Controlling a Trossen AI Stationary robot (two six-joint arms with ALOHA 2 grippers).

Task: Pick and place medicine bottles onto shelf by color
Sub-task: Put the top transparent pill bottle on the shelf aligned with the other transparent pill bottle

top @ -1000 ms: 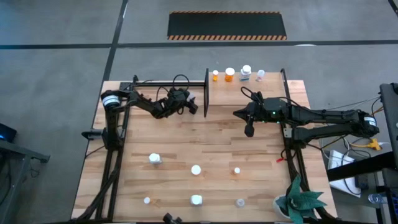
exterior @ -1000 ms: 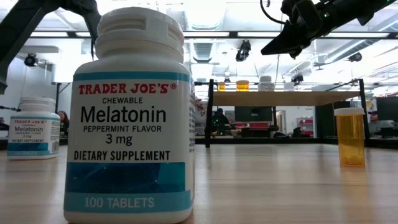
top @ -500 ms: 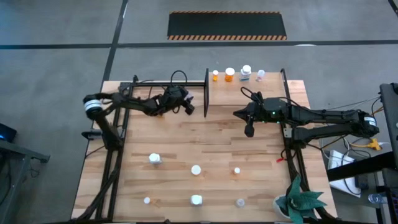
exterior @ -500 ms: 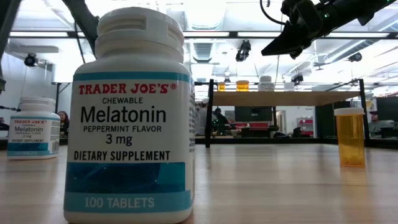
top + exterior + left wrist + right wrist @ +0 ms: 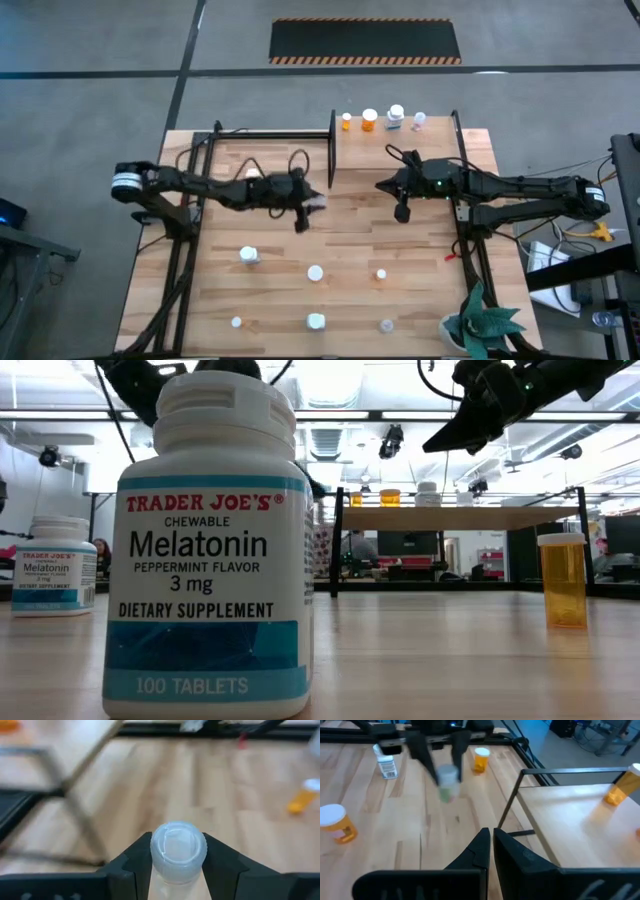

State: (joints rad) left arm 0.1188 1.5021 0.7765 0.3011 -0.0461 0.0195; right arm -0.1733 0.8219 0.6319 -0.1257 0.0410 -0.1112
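My left gripper (image 5: 305,208) is over the middle of the table, shut on a small clear bottle (image 5: 177,852) with a pale cap. It also shows in the right wrist view (image 5: 447,777). My right gripper (image 5: 402,210) hovers shut and empty near the shelf (image 5: 400,150), which carries several bottles along its far edge, among them an orange one (image 5: 369,120) and a white one (image 5: 396,117). Several more bottles stand on their bases on the near half of the table, such as a white one (image 5: 248,256). My left gripper pinches the clear bottle between its two fingers (image 5: 137,862) at the sides of the cap (image 5: 160,862). The fingers come from above, pointing only partly down. The bottle is held tilted between them (image 5: 445,792), clear of the table.
A large Melatonin bottle (image 5: 210,550) stands right in front of the low camera; a second one (image 5: 55,565) is left of it and an orange bottle (image 5: 563,580) to the right. A green plant (image 5: 480,325) sits at the near right corner.
My left gripper has stretched out from beside the shelf's left post toward the table's near edge and a little to the right, carrying the clear bottle with it. It has closed on the bottle.
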